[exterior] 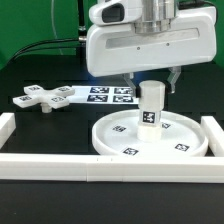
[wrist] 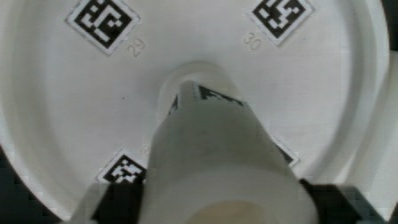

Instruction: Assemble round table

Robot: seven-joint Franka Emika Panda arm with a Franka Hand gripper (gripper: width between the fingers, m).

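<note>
The large white rimmed disc (exterior: 112,146) lies flat on the black table. The short cylinder leg (exterior: 150,108) stands upright on the disc's central hub, a tag on its side. My gripper (exterior: 155,82) hangs straight above the leg, with one jaw at each side of the leg's top and no gap on either side, so it is closed on the leg. In the wrist view the leg (wrist: 214,150) rises from the disc (wrist: 107,100) between the dark fingers (wrist: 118,200). The cross-shaped foot (exterior: 40,98) lies loose on the exterior view's left.
The marker board (exterior: 105,95) lies behind the disc, next to the foot. Long white border rails run along the front (exterior: 100,166), the exterior view's left (exterior: 6,125) and its right (exterior: 212,135).
</note>
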